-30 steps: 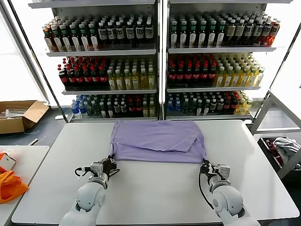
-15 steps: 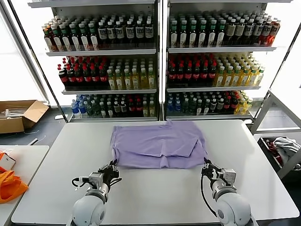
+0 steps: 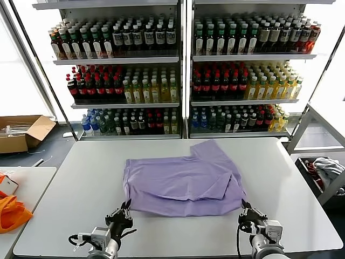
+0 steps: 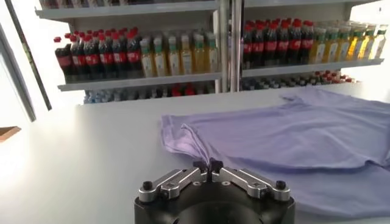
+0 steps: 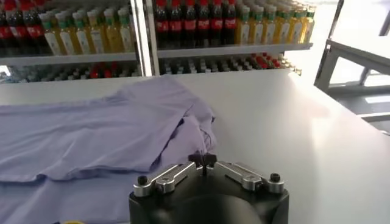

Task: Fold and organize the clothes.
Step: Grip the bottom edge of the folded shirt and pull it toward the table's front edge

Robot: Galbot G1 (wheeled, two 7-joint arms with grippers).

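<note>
The lavender T-shirt (image 3: 183,181) lies folded over itself on the white table (image 3: 75,172), its near hem close to the front edge. My left gripper (image 3: 125,209) is shut on the shirt's near left corner, and fabric runs into its closed tips in the left wrist view (image 4: 208,165). My right gripper (image 3: 245,209) is shut on the near right corner, with cloth pinched at its tips in the right wrist view (image 5: 202,159). The shirt spreads away from both grippers (image 4: 292,134) (image 5: 91,134). One sleeve points to the far right.
Shelves of bottled drinks (image 3: 183,70) stand behind the table. A cardboard box (image 3: 21,132) sits on the floor at the left. Bright orange fabric (image 3: 11,213) lies on a side table at the left. A bin with cloth (image 3: 323,170) stands at the right.
Both grippers have drawn back toward the table's front edge, dragging the shirt with them. The shirt now lies nearer and flatter, and its far edge has left the back of the table.
</note>
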